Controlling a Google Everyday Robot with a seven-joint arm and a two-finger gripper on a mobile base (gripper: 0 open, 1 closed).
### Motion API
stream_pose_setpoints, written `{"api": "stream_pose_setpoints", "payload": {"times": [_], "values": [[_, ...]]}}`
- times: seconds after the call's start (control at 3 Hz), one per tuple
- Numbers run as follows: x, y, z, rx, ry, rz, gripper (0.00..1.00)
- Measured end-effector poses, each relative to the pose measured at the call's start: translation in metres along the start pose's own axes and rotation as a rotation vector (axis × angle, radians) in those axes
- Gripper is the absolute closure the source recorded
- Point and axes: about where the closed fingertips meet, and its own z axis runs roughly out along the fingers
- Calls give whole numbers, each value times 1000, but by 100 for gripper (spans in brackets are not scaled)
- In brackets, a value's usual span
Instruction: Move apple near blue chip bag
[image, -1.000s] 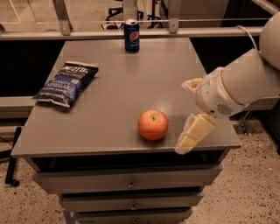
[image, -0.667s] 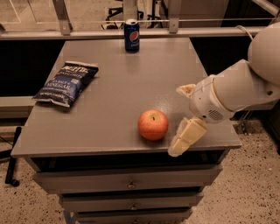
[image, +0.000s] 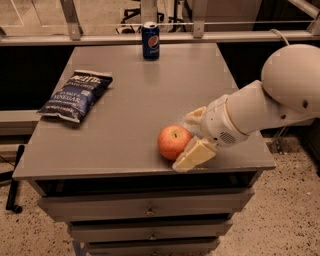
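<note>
The red-orange apple (image: 174, 142) sits near the front edge of the grey table (image: 150, 95), right of centre. My gripper (image: 192, 137) reaches in from the right and is open, with one cream finger (image: 194, 155) in front of the apple and the other behind it at the apple's right side. The fingers flank the apple and are closing on it. The dark navy blue chip bag (image: 76, 95) lies flat near the table's left edge, well away from the apple.
An upright blue Pepsi can (image: 150, 41) stands at the table's back edge, centre. The white arm (image: 270, 105) stretches over the table's right side. Drawers sit below the tabletop front. A metal rail runs behind the table.
My gripper has moved left toward the apple, from clear of its right side to straddling it. The apple, bag and can have not moved.
</note>
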Motion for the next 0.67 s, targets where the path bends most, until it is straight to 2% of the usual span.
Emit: {"api": "stream_pose_setpoints", "payload": {"times": [0.33,0.67], "values": [[-15,5,13,-29,-21,23,47],[-27,6,12,-40,-19,43,78]]}}
